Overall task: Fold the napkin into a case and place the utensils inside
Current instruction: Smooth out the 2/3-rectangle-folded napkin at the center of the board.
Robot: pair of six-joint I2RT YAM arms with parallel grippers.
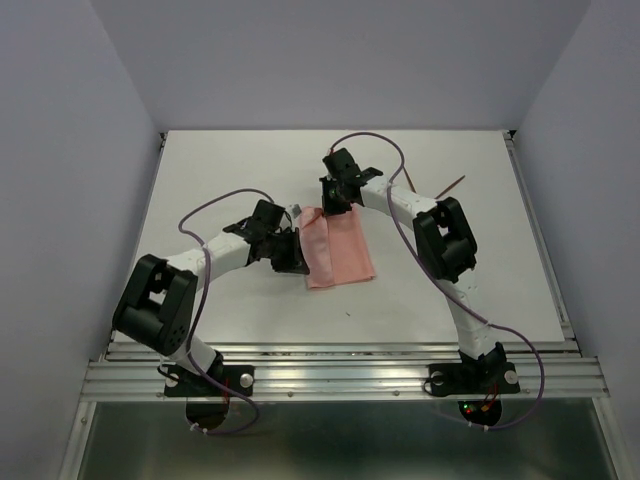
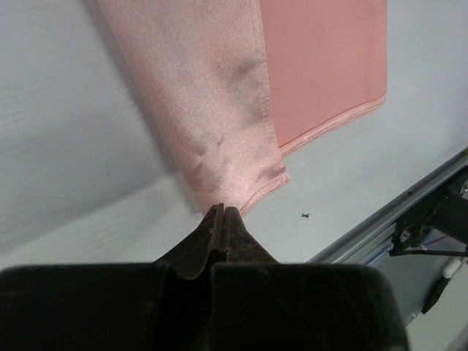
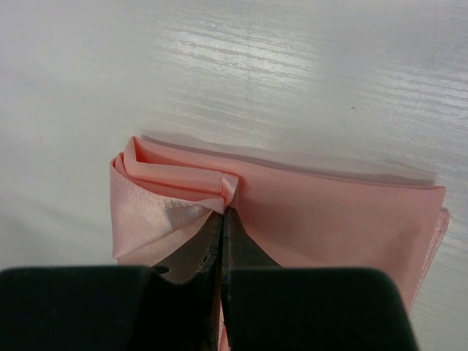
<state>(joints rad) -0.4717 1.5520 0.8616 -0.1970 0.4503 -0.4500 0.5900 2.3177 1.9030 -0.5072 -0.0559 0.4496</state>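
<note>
Bright, even light; glare streaks the table; napkin glints.

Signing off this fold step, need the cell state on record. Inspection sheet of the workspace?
Surface: white table, faint streaks.
Job's things: napkin mid-table, partly folded, one flap doubled over; two utensil sticks at the back right, apart from the cloth.
Clutter: small dark speck near the napkin's corner.
Grippers: left claw shut on a napkin corner; right claw shut on a folded edge.
Cables: purple cables loop off both arms.
Surroundings: pale walls on three sides; metal rail along the near edge.
</note>
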